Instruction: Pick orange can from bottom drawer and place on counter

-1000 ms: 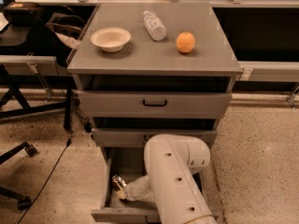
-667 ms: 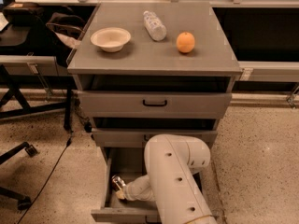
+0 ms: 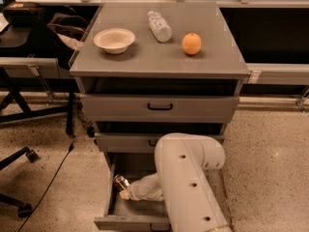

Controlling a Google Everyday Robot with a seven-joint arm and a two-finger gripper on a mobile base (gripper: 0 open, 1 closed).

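The bottom drawer [image 3: 126, 223] is pulled open below the two shallower grey drawers. The orange can [image 3: 119, 181] is held inside it at the left, its silver end and brown-gold side showing. My white arm reaches down into the drawer from the right. The gripper [image 3: 126, 192] is closed on the can, lifting it; the wrist covers most of it. The grey counter [image 3: 159, 59] is the cabinet's top, above the drawers.
On the counter sit a white bowl [image 3: 114, 39] at the left, a clear plastic bottle [image 3: 159, 26] lying at the back middle, and an orange fruit [image 3: 191, 43] at the right. A black chair base [image 3: 19, 158] and a cable lie on the floor to the left.
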